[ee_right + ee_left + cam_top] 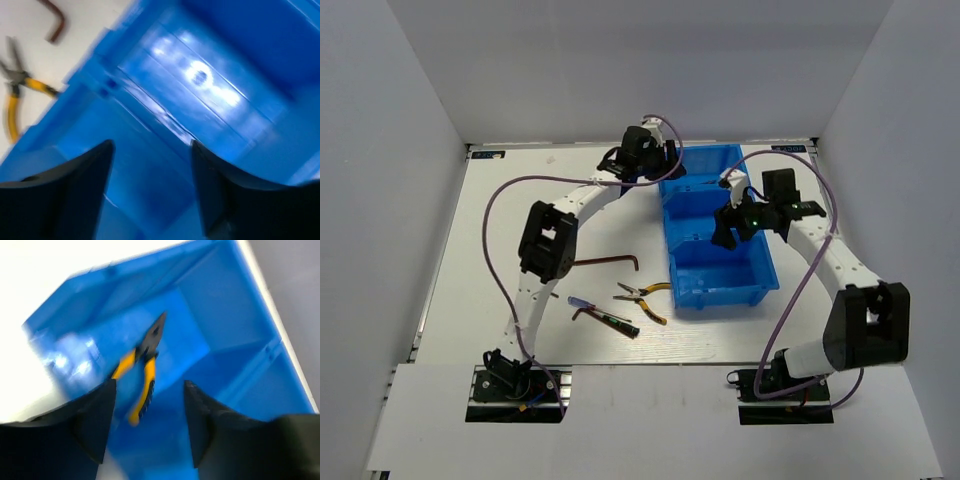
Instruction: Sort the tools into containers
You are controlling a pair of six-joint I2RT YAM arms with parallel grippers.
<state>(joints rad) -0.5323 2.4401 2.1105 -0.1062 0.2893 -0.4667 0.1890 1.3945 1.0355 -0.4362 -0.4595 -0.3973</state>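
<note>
The blue bins (720, 290) stand right of centre, three compartments in a row. My left gripper (653, 160) is open at the left edge of the far compartment. In the left wrist view it (150, 386) is empty, and yellow-handled pliers (142, 371) lie loose inside the bin (225, 315) just beyond the fingertips. My right gripper (732, 222) hangs open and empty over the middle compartment (165, 165). On the table lie a second pair of yellow pliers (642, 296), a brown hex key (606, 262), a blue-red screwdriver (582, 303) and a dark thin tool (612, 320).
The loose tools lie left of the bins, between them and my left arm (548, 242). The right wrist view shows the table pliers (15, 95) and the hex key (54, 21) past the bin's edge. White walls close in the table on three sides.
</note>
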